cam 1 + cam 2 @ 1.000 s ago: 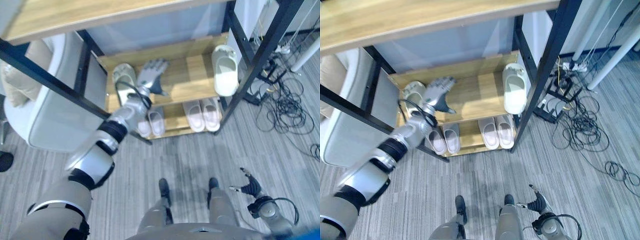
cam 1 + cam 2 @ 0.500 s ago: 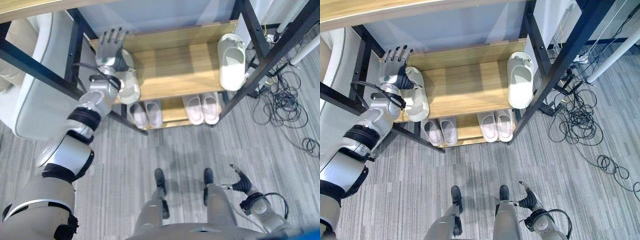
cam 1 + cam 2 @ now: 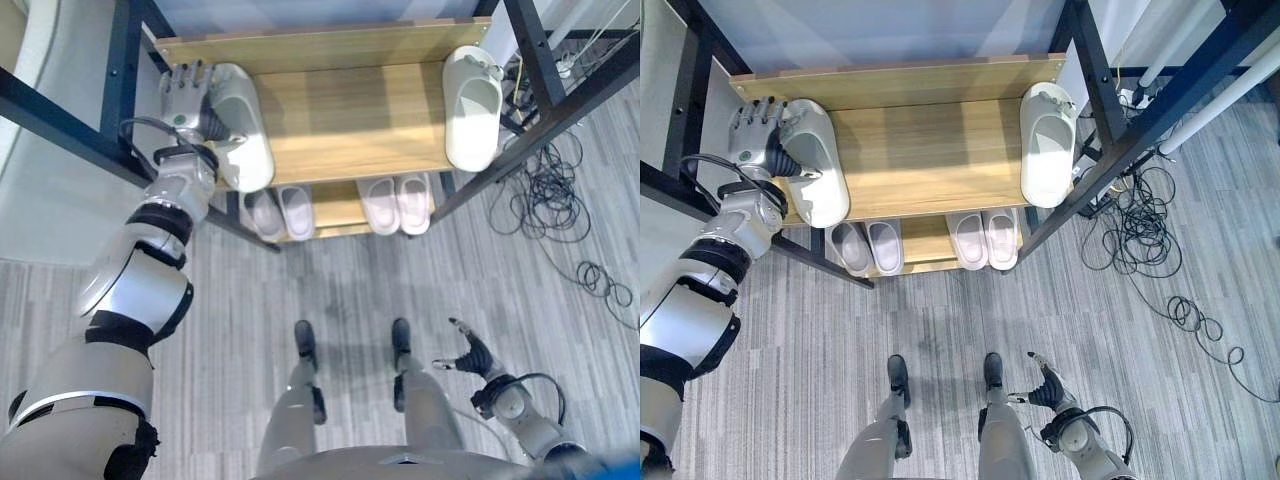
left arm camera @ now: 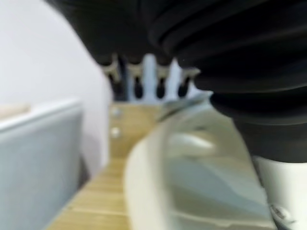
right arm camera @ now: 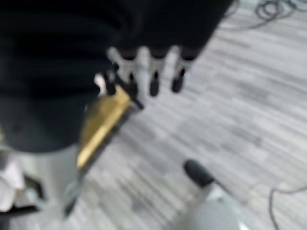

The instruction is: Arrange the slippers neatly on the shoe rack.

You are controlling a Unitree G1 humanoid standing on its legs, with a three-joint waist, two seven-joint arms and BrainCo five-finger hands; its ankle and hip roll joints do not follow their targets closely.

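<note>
My left hand (image 3: 758,128) is covering the outer edge of the left slipper (image 3: 818,160). The middle shelf (image 3: 930,155) is hiding the toes of both slipper pairs on the lower shelf (image 3: 925,240). Left wrist view is blurring whether my thumb is touching the slipper.

The shoe rack (image 3: 930,150) has black posts and wooden shelves. On its middle shelf lie two pale slippers: left slipper (image 3: 818,175) and right slipper (image 3: 1047,145), well apart. The bottom shelf (image 3: 925,240) carries what seem two pairs (image 3: 868,247) (image 3: 983,239) side by side.
</note>
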